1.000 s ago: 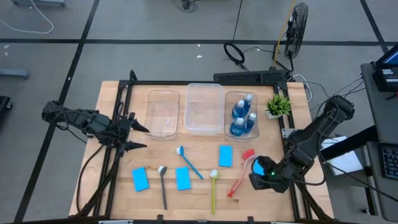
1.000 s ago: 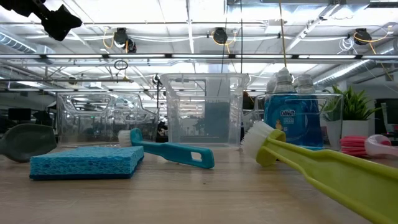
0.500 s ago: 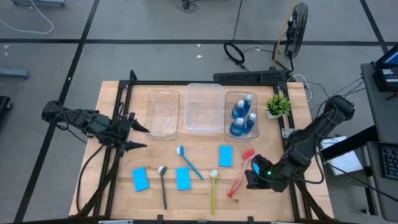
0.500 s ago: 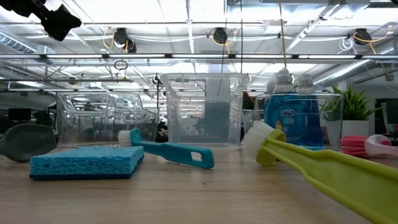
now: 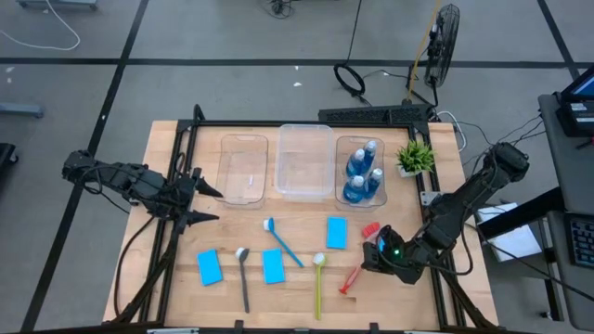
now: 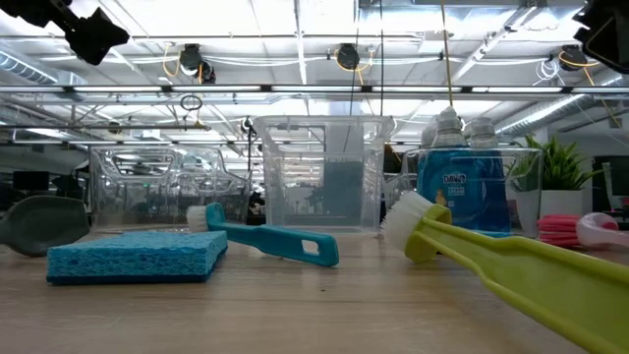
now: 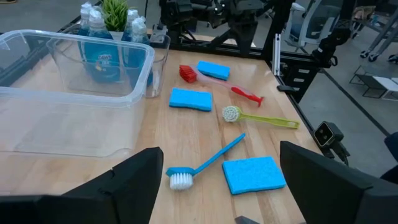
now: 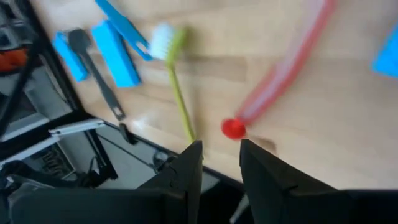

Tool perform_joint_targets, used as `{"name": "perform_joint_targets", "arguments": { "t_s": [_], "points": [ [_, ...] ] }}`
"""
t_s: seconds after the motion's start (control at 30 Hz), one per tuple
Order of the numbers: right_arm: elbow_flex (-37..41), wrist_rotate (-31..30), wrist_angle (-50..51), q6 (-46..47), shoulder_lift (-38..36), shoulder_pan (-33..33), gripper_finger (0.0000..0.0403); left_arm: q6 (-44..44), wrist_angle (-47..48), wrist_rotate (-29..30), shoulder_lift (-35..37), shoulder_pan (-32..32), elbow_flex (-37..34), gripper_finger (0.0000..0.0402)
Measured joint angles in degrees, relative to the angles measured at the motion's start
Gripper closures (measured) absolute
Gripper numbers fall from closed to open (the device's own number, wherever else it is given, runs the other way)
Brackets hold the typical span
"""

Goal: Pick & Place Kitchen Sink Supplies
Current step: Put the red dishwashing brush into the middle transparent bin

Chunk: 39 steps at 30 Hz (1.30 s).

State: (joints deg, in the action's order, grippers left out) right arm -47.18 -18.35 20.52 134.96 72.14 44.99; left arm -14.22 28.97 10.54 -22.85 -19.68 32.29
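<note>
The blue bottles [image 5: 362, 173] stand in the right clear tub. Four blue sponges [image 5: 210, 266] [image 5: 273, 266] [image 5: 336, 233] lie flat on the table. The blue brush [image 5: 283, 241], dark brush [image 5: 243, 276] and yellow-green brush [image 5: 317, 283] lie between them. The red brush [image 5: 355, 276] lies near the right edge, its middle hidden under my right gripper [image 5: 368, 257]. That gripper hovers over it, open, with the handle's end [image 8: 233, 129] ahead of the fingers. My left gripper [image 5: 212, 204] waits open at the left edge.
Two more clear tubs [image 5: 244, 168] [image 5: 304, 160] stand along the far side, left of the bottle tub. A small green potted plant [image 5: 415, 156] stands at the far right corner. Bare wood shows along the near edge and beside the left arm.
My right gripper has moved toward the table's left and a little toward the far edge, from beyond the red brush's handle to above the brush. Its arm now shows at the low view's upper right corner. Nothing on the table has moved.
</note>
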Motion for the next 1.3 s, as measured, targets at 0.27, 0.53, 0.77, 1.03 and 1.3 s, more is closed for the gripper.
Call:
{"name": "perform_joint_targets", "arguments": {
  "t_s": [0.27,0.53,0.77,1.03,1.3],
  "points": [
    [0.0,-1.1,-2.5,-1.1,0.0,-0.3,0.0309,-0.3,1.7,0.0,0.0,0.0,0.0,0.0077],
    [-5.0,-1.2,0.5,-0.7,0.3,-0.3,0.0348,-0.8,3.0,0.0,0.0,0.0,0.0,0.0093],
    [-13.8,-0.7,4.2,0.2,7.7,-0.4,0.0396,1.3,3.0,0.0,0.0,0.0,0.0,0.0097],
    [-21.8,-0.7,10.8,0.8,13.5,-0.3,0.0401,3.4,3.0,0.1,0.0,0.0,0.0,0.0080],
    [-21.9,3.7,24.7,2.0,13.7,-1.9,0.0402,2.3,3.1,-0.1,0.0,0.0,0.0,0.0076]
  ]
}}
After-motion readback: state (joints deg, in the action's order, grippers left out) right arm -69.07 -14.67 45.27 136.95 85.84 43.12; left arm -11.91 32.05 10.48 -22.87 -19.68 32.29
